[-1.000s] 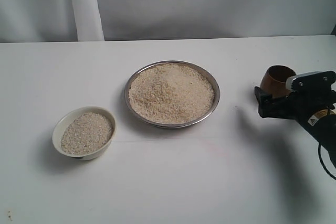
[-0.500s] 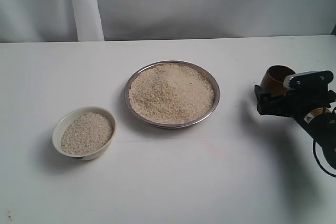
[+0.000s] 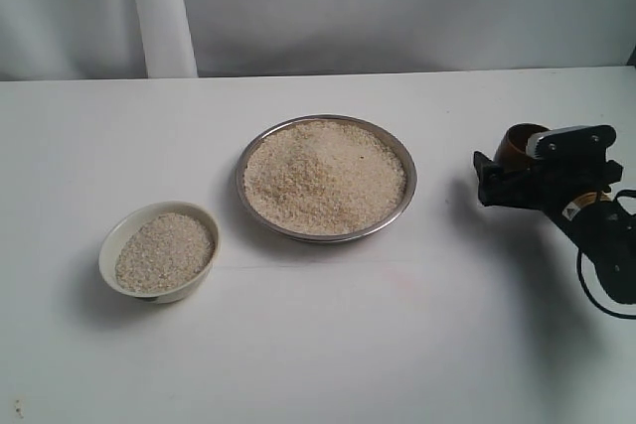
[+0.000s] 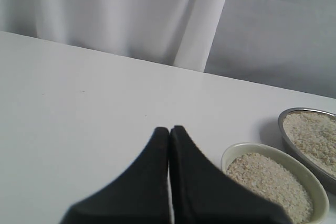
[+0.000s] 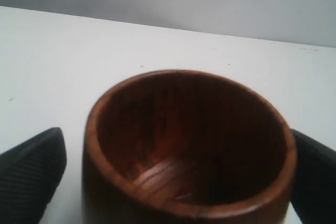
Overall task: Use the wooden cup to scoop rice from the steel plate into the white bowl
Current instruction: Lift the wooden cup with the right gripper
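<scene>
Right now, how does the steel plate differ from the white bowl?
The steel plate is shiny metal, wide and shallow; the white bowl is cream ceramic, smaller and deeper. The steel plate sits mid-table; the white bowl to its left in the exterior view. Both hold rice.

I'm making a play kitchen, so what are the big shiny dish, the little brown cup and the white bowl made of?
Wide round silver plate: metal, probably steel; polished, mirror-like rim.
Small reddish-brown cup: wood; grain lines show inside, smooth sheen.
Small cream-white bowl: likely glazed ceramic; thick, smooth rim.
</scene>
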Robot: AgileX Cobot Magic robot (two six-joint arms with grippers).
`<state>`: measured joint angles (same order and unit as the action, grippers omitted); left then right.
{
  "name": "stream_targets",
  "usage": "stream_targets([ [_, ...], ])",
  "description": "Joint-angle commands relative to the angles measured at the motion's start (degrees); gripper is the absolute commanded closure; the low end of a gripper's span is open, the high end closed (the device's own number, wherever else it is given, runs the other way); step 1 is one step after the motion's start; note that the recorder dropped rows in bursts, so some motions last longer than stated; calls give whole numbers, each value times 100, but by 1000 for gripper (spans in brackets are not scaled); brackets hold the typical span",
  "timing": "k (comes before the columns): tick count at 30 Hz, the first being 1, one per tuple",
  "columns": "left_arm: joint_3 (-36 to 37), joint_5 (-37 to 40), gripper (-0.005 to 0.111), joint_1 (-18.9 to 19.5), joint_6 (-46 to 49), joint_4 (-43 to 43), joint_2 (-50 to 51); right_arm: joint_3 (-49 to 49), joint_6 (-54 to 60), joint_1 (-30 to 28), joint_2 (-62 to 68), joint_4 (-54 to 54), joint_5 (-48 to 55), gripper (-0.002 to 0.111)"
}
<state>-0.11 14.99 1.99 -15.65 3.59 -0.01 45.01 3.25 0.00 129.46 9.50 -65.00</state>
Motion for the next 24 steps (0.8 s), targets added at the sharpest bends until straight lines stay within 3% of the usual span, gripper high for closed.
stream_targets([
  [1, 11, -19, 107, -26, -13, -11, 1, 180, -27, 0, 240, -3, 11, 3],
  [24, 11, -19, 107, -26, -13, -11, 1, 343, -27, 0, 291, -346, -265, 3],
])
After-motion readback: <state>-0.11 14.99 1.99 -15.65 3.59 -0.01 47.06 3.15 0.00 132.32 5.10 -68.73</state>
